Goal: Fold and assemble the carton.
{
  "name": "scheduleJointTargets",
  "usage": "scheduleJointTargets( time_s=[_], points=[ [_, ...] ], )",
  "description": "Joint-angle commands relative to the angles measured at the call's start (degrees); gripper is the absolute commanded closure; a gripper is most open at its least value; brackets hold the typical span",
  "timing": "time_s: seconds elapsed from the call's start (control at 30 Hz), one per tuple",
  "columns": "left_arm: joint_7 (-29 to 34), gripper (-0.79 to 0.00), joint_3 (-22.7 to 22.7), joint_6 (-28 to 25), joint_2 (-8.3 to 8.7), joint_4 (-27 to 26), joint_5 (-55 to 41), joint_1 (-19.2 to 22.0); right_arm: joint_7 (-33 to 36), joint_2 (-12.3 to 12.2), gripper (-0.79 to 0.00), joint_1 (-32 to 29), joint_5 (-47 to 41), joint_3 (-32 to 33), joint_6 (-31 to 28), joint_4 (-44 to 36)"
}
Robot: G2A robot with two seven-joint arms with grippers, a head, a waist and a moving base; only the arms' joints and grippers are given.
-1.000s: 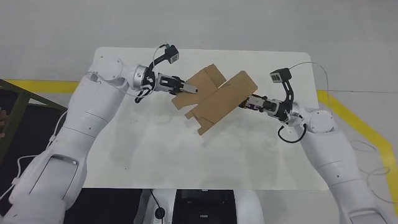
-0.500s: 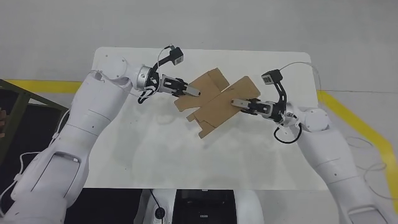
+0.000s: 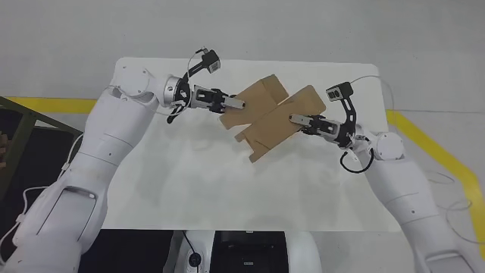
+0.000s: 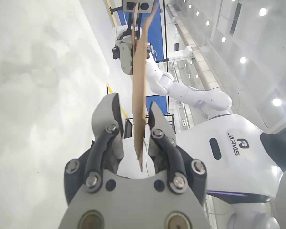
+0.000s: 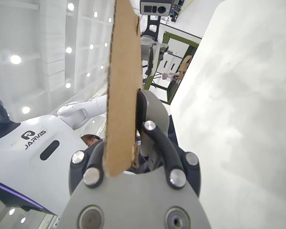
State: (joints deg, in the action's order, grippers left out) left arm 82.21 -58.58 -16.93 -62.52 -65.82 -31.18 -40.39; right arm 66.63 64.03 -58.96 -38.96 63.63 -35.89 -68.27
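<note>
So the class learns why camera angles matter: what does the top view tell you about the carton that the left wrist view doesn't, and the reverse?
Top view: the carton shows its broad face and stepped outline over the table, with the left pincer at one end and the right pincer at the other. Left wrist view: the carton is edge-on between the left pincer's fingers, with a plain gap at one finger. Both: the carton and both pincers.

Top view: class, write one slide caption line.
Flat carton above white table: right pincer clamps one end, left pincer open around the other.
</note>
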Motion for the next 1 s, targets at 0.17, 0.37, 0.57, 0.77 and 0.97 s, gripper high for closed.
scheduleJointTargets(
  time_s=[0.17, 0.37, 0.57, 0.77, 0.97],
  points=[
    [-9.9, -0.785, -4.1, 3.2, 1.07, -4.7, 1.8, -4.0, -9.5, -0.3, 0.000, -3.9, 2.0, 2.7, 1.8, -3.6],
    [-15.1, -0.785, -3.7, 7.2, 0.98, -7.5, 2.0, -6.4, -15.0, -0.4, 0.000, -6.5, 5.4, 3.5, 4.1, -8.1],
    [-16.9, -0.785, -2.4, 7.3, 0.35, -7.9, 0.8, -6.5, -18.7, -0.3, 0.000, -7.5, 8.9, 3.3, 5.8, -10.3],
    [-16.5, -0.785, -3.3, 7.0, 0.41, -8.4, -0.2, -6.9, -21.7, -0.2, 0.000, -8.2, 12.2, 3.8, 6.6, -10.8],
    [-15.5, -0.785, -5.6, 8.2, 0.99, -10.9, -0.5, -8.0, -23.4, -0.2, 0.000, -9.0, 14.2, 4.4, 7.0, -11.3]
  ],
)
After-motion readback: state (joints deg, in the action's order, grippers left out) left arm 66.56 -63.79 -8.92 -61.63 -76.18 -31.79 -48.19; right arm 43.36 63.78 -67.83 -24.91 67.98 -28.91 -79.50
